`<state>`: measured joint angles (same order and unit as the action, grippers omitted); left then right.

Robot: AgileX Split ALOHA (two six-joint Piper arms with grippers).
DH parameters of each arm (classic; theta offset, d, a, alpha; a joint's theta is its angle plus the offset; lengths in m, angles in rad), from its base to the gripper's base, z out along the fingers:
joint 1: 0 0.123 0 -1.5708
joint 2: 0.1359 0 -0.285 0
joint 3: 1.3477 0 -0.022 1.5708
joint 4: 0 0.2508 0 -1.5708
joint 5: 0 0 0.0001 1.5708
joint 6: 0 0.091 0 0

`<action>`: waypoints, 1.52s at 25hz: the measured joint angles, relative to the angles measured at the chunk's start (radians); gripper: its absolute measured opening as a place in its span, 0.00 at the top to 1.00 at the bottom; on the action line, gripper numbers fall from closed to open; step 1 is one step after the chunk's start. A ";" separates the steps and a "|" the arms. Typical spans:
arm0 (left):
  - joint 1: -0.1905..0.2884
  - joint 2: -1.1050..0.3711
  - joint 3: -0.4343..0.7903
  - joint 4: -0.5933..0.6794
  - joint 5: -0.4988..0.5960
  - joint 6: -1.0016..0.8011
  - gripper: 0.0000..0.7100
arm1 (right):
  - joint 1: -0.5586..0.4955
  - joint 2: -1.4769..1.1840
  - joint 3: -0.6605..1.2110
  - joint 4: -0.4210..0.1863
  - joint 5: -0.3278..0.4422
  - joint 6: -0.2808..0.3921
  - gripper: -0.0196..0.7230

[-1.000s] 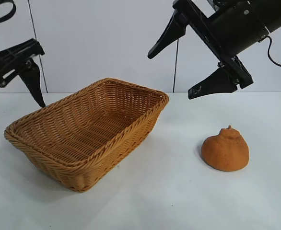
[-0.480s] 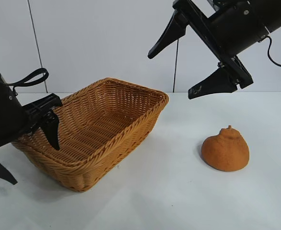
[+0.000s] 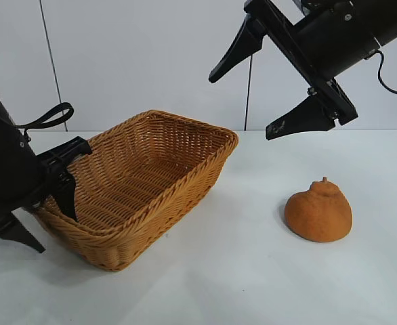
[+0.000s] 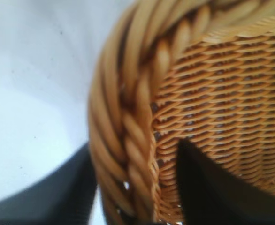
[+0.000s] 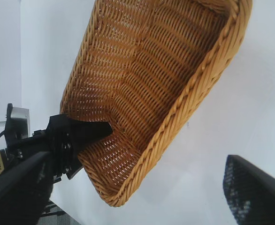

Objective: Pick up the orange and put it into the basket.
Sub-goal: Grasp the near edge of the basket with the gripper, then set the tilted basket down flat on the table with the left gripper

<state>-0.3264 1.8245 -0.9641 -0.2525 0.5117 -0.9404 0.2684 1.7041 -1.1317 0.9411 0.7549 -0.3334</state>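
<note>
The dull-orange, knobby orange lies on the white table at the right, apart from both grippers. The wicker basket stands left of centre. My left gripper is closed on the basket's left end rim, one finger inside and one outside. The left wrist view shows the braided rim between the two fingers of the left gripper. My right gripper is wide open and empty, high above the table behind the orange. The right wrist view shows the basket.
The white table runs to a white panelled back wall. The left arm's black body stands against the basket's left end; it also shows in the right wrist view.
My left arm has come down from the upper left onto the basket's left end and has closed on its rim. The right arm, basket and orange have not moved.
</note>
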 joint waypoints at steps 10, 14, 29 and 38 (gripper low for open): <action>0.183 0.055 -0.291 -0.050 0.284 0.551 0.88 | 0.000 0.000 0.000 0.000 0.002 0.000 0.07; 0.182 0.107 -0.382 -0.060 0.372 0.723 0.88 | 0.000 0.000 0.000 0.000 0.019 0.000 0.07; 0.098 0.263 -0.398 -0.143 0.337 0.840 0.88 | 0.000 0.000 0.000 -0.003 0.024 0.000 0.07; 0.099 0.268 -0.440 -0.147 0.357 0.846 0.36 | 0.000 0.000 0.000 -0.004 0.029 0.000 0.07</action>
<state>-0.2277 2.0923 -1.4039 -0.3998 0.8689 -0.0942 0.2684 1.7041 -1.1317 0.9372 0.7838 -0.3331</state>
